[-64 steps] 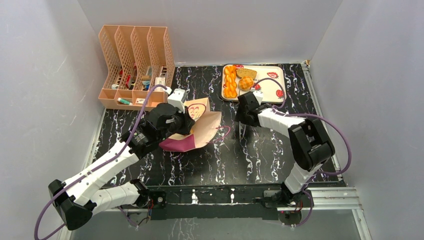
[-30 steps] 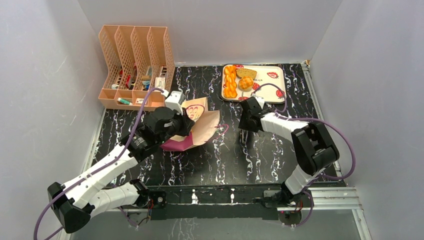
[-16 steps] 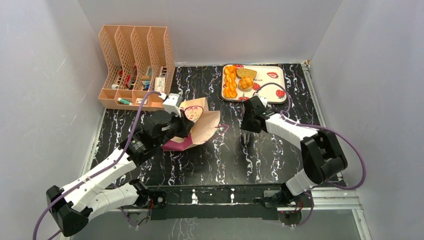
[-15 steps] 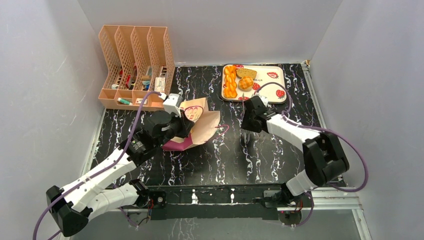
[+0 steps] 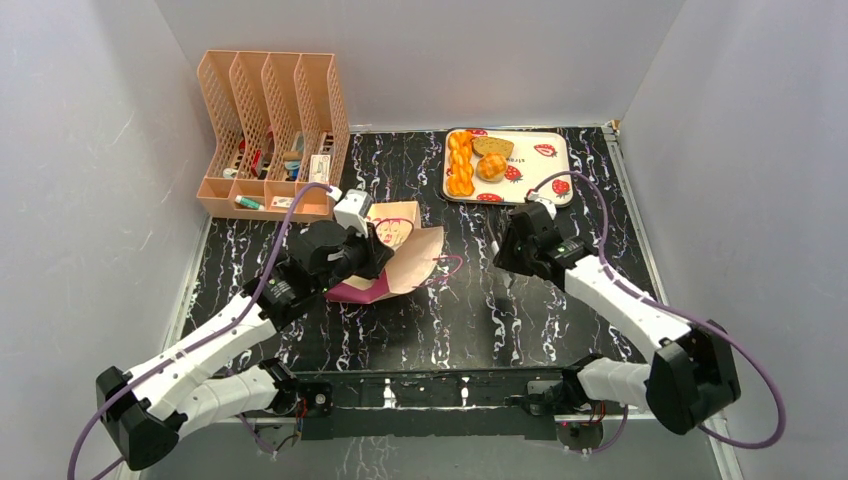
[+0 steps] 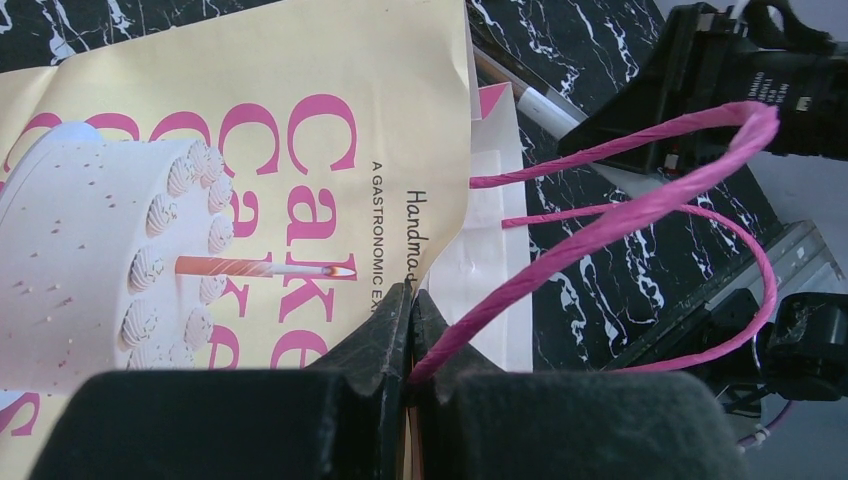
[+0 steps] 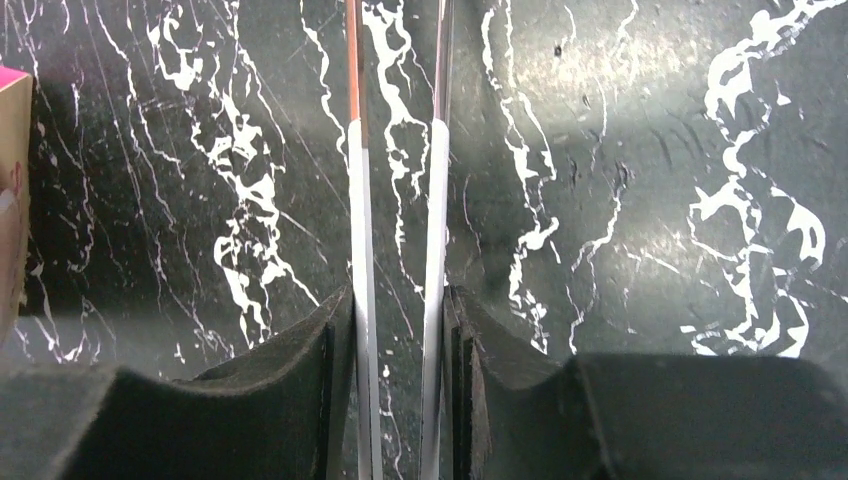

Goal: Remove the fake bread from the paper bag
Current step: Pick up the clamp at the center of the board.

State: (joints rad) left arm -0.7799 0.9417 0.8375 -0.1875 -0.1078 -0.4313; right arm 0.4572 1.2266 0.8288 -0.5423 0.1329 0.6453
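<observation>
The paper bag point(image 5: 408, 258) lies tilted on the black marble table, cake print up, mouth toward the right. My left gripper point(image 5: 380, 258) is shut on its upper rim point(image 6: 440, 230), with a magenta cord handle point(image 6: 620, 215) pinched between the fingertips point(image 6: 395, 330). The fake bread sits on a tray at the back: a braided loaf point(image 5: 460, 163), a round bun point(image 5: 490, 166) and a brownish piece point(image 5: 492, 146). No bread shows inside the bag. My right gripper point(image 5: 505, 250) is over the table right of the bag, shut on a pair of tongs point(image 7: 360, 200) whose two arms run forward between the pads.
A white strawberry-print tray point(image 5: 545, 172) holds the bread at the back right. A peach file rack point(image 5: 270, 130) with small items stands at the back left. Grey walls enclose the table on three sides. The bag's corner point(image 7: 12, 200) shows at the left of the right wrist view.
My right arm has drawn back from beside the tray toward the near right, and its jaws have squeezed the tongs narrower. The bag has sunk a little flatter in the left gripper's hold.
</observation>
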